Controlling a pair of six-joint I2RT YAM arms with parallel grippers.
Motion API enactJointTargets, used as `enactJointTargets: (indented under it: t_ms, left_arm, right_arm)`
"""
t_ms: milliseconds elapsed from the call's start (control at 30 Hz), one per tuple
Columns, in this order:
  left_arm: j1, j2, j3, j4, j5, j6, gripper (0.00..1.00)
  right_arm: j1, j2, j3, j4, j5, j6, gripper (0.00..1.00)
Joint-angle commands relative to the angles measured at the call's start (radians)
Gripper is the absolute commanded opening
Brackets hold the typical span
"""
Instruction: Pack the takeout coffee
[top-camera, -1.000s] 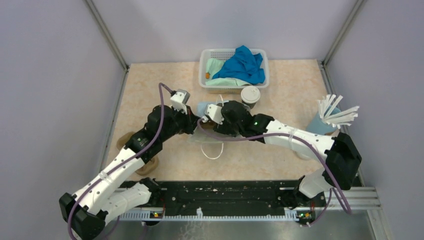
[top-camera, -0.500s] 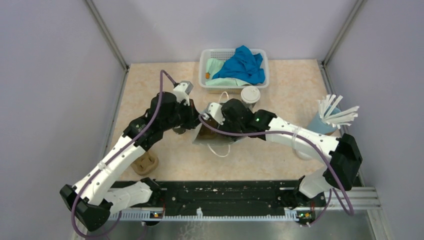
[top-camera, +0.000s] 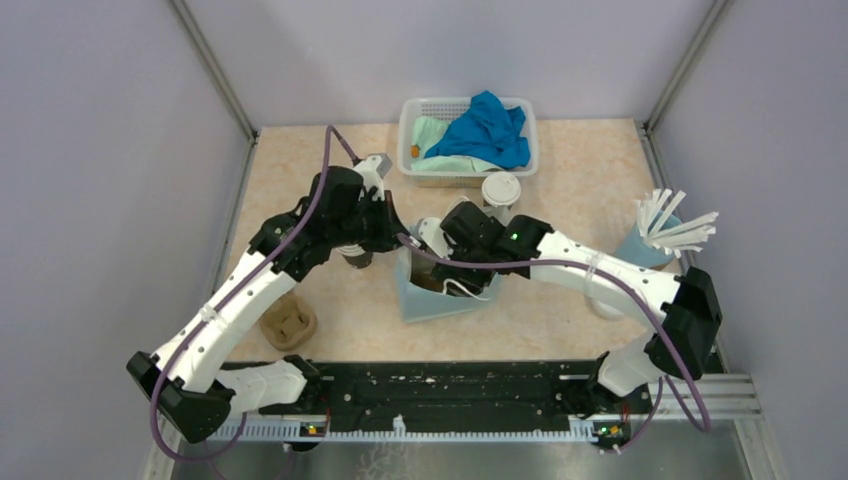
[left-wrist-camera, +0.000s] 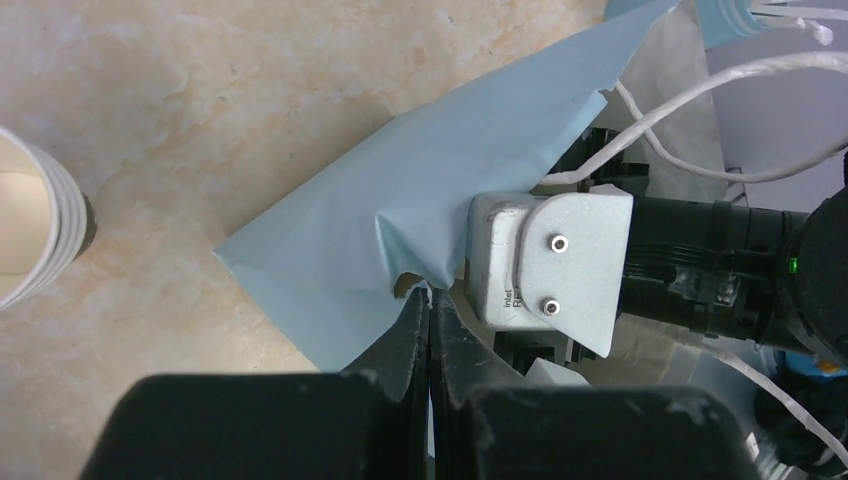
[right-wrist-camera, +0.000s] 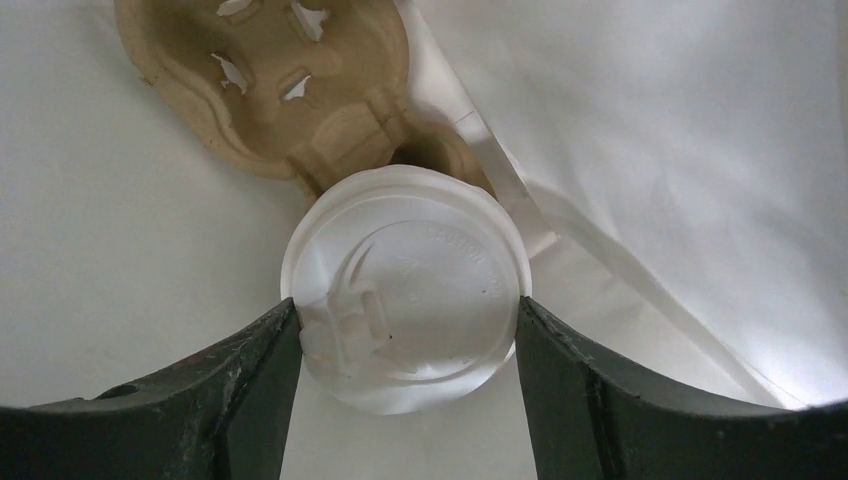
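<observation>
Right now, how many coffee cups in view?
More than 3. One lidded cup beside the basket; a second lidded cup in the right gripper inside the blue bag; a stack of open cups near the left gripper. More may be hidden.

The beige desk (top-camera: 590, 170) showed marbled veining. The light blue paper bag (left-wrist-camera: 400, 200) was white inside. A round white plastic lid (right-wrist-camera: 405, 285) was embossed with lettering, the brown moulded pulp tray (right-wrist-camera: 270, 80) unpatterned. The stack of white paper cups (left-wrist-camera: 45, 235) had a black base band and cream inside
</observation>
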Motion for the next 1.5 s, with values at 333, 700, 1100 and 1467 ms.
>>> enactJointTargets:
  t_ms: [333,700,1100,1467]
  left_arm:
    - [-0.003,0.024,0.082,-0.037,-0.253,-0.012,0.0]
    - [-0.003,0.012,0.053,-0.002,-0.268,-0.011,0.0]
    - [-0.004,-0.001,0.021,0.016,-0.265,-0.004,0.0]
    - [-0.003,0.008,0.018,0.024,-0.266,0.021,0.0]
  right_arm:
    - [0.014,0.113,-0.046,-0.091,-0.122,-0.11,0.64]
    - [0.013,0.171,-0.161,0.022,-0.094,-0.127,0.65]
    - [0.013,0.197,-0.079,0.001,-0.06,-0.101,0.67]
    - [0.04,0.158,0.166,-0.108,-0.011,-0.008,0.99]
